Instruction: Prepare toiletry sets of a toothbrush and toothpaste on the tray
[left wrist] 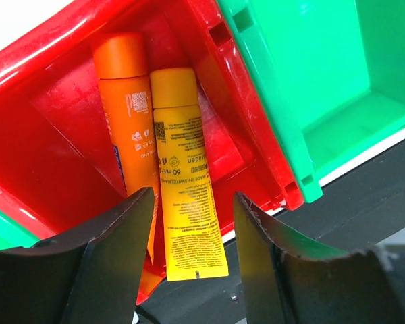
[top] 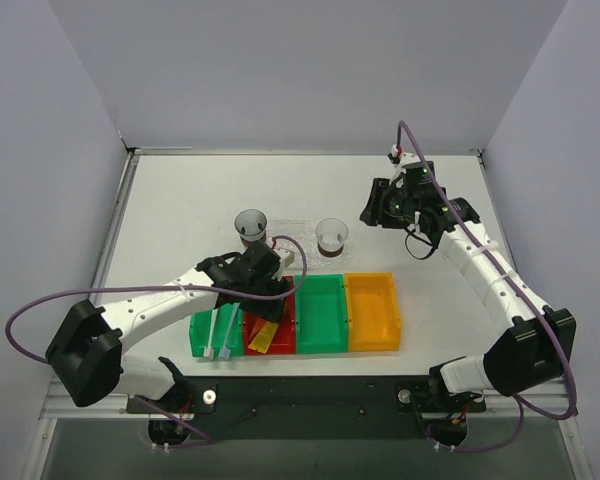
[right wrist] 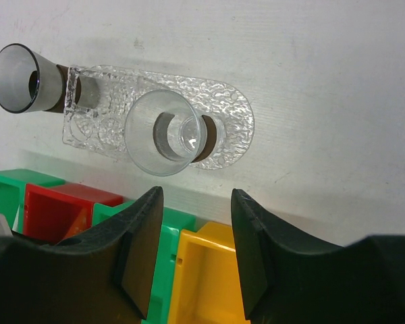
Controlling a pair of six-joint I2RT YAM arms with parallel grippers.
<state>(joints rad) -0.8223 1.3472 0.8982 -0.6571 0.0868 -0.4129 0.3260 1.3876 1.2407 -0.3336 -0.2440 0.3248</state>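
Two toothpaste tubes lie side by side in the red bin (left wrist: 61, 121): an orange tube (left wrist: 128, 101) and a yellow-orange tube (left wrist: 185, 182). My left gripper (left wrist: 192, 196) hangs open over them, its fingers on either side of the yellow-orange tube's flat end without touching it. Two toothbrushes (top: 221, 333), one white and one pale blue, lie in the leftmost green bin (top: 200, 335). The clear bumpy tray (right wrist: 233, 111) sits beyond the bins. My right gripper (right wrist: 196, 192) is open and empty, held above the table to the tray's right (top: 375, 210).
Two clear cups (right wrist: 163, 133) (right wrist: 17, 67) stand on the tray. A second green bin (top: 322, 315) and an orange bin (top: 372, 310) sit right of the red one, both with nothing in them. The black base rail (top: 310, 390) runs just below the bins.
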